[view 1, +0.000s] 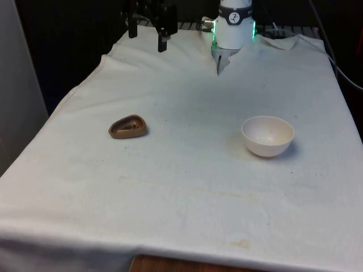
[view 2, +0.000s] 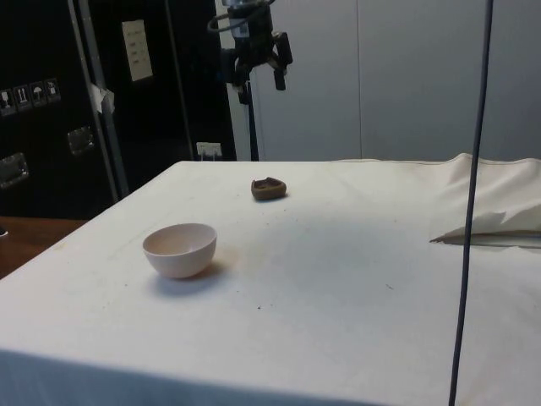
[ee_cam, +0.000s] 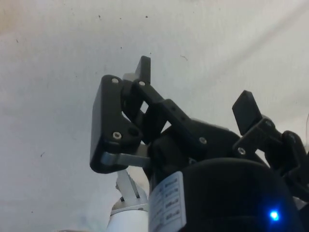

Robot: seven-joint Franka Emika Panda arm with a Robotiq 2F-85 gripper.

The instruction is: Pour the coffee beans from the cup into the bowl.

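A small brown cup (view 1: 128, 126) holding dark beans sits on the white cloth at the front view's left, and it looks tilted or squat. It also appears further back in the side view (view 2: 269, 188). A white bowl (view 1: 267, 135) stands upright at the front view's right, near the table's edge in the side view (view 2: 179, 249). My gripper (view 1: 147, 38) hangs high above the far end of the table, well behind the cup. It is open (view 2: 258, 78) and there is nothing between its fingers (ee_cam: 145, 70). Below it lies only bare cloth.
The robot's white base (view 1: 233, 25) stands at the far edge of the table. The cloth is bunched into a fold (view 2: 494, 222) near the base. A dark cable (view 2: 473, 169) hangs down in the side view's foreground.
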